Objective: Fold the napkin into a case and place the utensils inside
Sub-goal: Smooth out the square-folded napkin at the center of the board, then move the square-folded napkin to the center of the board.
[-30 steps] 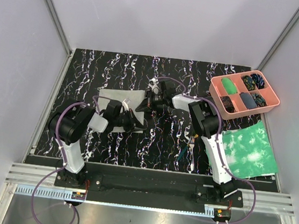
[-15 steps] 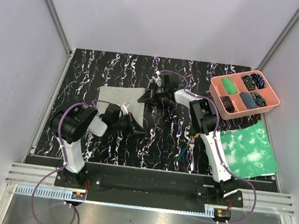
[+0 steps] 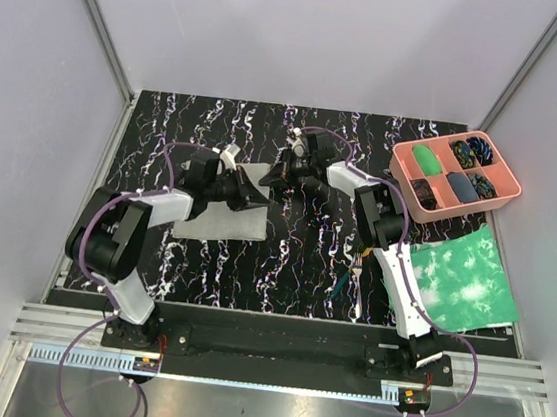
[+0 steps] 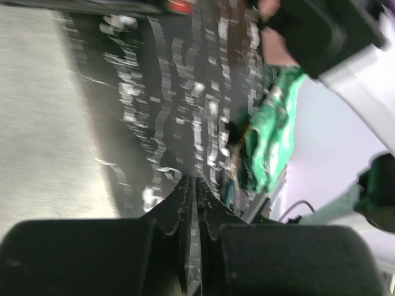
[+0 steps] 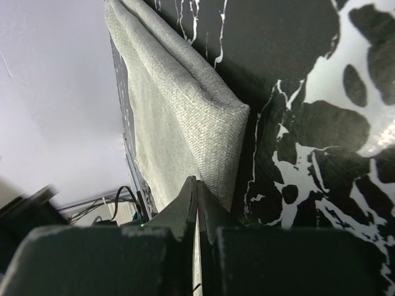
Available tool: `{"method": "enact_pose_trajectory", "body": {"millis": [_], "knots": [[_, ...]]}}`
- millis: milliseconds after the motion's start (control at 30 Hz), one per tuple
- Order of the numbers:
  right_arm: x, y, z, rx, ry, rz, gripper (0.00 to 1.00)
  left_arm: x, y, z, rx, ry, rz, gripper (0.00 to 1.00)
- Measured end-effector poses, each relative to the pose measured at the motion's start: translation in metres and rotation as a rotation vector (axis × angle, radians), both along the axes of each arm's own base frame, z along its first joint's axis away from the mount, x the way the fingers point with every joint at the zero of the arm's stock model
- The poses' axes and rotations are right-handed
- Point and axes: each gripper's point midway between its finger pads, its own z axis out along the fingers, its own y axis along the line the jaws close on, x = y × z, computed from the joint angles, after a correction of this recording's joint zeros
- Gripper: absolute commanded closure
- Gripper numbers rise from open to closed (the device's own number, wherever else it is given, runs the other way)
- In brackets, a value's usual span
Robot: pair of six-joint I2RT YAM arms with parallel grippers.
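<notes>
1. Looking down from above, we see the black, white-veined tabletop (image 3: 167, 125) carrying everything else.
2. Next in size, the green-and-white mottled sheet (image 3: 462, 280) lies flat at the tabletop's near right corner.
3. We find the napkin (image 3: 219, 217), plain grey, left of the tabletop's middle and about midway between the far and near edges. It lies flat, folded over itself into an uneven four-sided shape. Our right wrist view shows doubled layers along one edge and a rounded, folded corner.
4. The pink tray (image 3: 472, 203) sits askew at the far right corner. Its compartments hold small green, grey-blue and dark patterned pieces.
5. The utensils (image 3: 356, 275) lie together close to the near edge, right of the middle and just beside the sheet's left side. The right arm (image 3: 393, 262) partly hides them, and they are well apart from the napkin.
6. The right gripper (image 5: 196, 180) is at the napkin's far right corner with its fingers pressed together. The cloth runs right up to the tips, but we cannot tell whether any of it is caught between them.
7. The left gripper (image 4: 190, 184) hangs over the far part of the napkin, near the right one. Our wrist view is blurred. Its fingers lie together with only a thin slit, and we see nothing between them.
</notes>
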Motion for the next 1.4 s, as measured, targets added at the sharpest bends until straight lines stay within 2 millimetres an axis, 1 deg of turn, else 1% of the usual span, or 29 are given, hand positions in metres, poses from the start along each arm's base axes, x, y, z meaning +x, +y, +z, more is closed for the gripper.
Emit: {"method": "enact_pose_trajectory", "body": {"millis": [33,67,133,200,267,333,467,567,733,800,833,933,1000,1033,1100,1133,1167,1200,1233,1300,1333,1400], "knots": [[0.000,0.000,0.000,0.000,0.000,-0.001,0.99,0.003,0.003,-0.007,0.005,0.011,0.005,0.92],[0.000,-0.001,0.000,-0.002,0.002,-0.002,0.99,0.004,0.007,-0.017,0.014,0.038,0.012,0.93],[0.000,-0.001,-0.001,-0.003,0.006,-0.002,0.99,0.000,0.010,-0.040,0.026,0.096,0.014,0.93],[0.000,-0.001,-0.001,-0.004,0.008,-0.002,0.99,-0.013,0.010,-0.064,0.026,0.158,0.009,0.93],[0.000,-0.001,-0.002,-0.005,0.011,-0.003,0.99,-0.032,0.008,-0.084,0.025,0.222,-0.002,0.93],[0.002,0.000,-0.003,-0.005,0.012,-0.004,0.99,-0.042,0.001,-0.087,-0.004,0.230,-0.021,0.93],[0.011,0.005,-0.004,0.007,0.014,-0.010,0.98,-0.050,-0.003,-0.087,-0.029,0.203,-0.028,0.95],[0.022,0.009,-0.004,0.018,0.003,-0.020,0.98,-0.056,-0.001,-0.089,-0.047,0.200,-0.018,0.95],[0.046,0.015,-0.002,0.025,-0.009,-0.061,0.99,-0.066,0.000,-0.090,-0.088,0.197,-0.005,0.95],[0.057,0.015,-0.002,0.024,-0.012,-0.090,0.99,-0.068,0.001,-0.090,-0.095,0.196,-0.003,0.92],[0.060,0.014,-0.002,0.025,-0.008,-0.100,0.98,-0.069,0.001,-0.090,-0.097,0.198,-0.002,0.86],[0.069,0.009,0.000,0.017,0.004,-0.135,0.97,-0.071,0.001,-0.087,-0.096,0.218,0.002,0.80],[0.074,0.002,0.000,0.013,0.016,-0.153,0.95,-0.072,0.001,-0.081,-0.086,0.240,0.003,0.71],[0.076,-0.003,0.001,0.009,0.022,-0.162,0.94,-0.068,0.001,-0.075,-0.082,0.239,0.005,0.69],[0.080,-0.015,0.001,-0.018,0.042,-0.189,0.87,-0.057,0.000,-0.058,-0.084,0.219,0.006,0.66],[0.079,-0.024,0.001,-0.044,0.054,-0.202,0.84,-0.042,-0.001,-0.037,-0.091,0.180,0.009,0.66],[0.078,-0.032,0.006,-0.068,0.059,-0.214,0.81,-0.034,0.003,-0.031,-0.095,0.164,0.021,0.66],[0.076,-0.039,0.011,-0.087,0.059,-0.222,0.79,-0.021,0.007,-0.018,-0.096,0.142,0.037,0.67],[0.074,-0.046,0.020,-0.111,0.054,-0.229,0.78,-0.007,0.014,-0.006,-0.091,0.113,0.054,0.68],[0.065,-0.060,0.047,-0.152,0.022,-0.238,0.76,0.020,0.029,0.013,-0.076,0.073,0.094,0.72],[0.058,-0.065,0.063,-0.169,-0.001,-0.239,0.76,0.033,0.041,0.020,-0.059,0.056,0.119,0.73],[0.041,-0.070,0.093,-0.193,-0.057,-0.232,0.76,0.050,0.066,0.028,-0.017,0.043,0.165,0.73]]}}
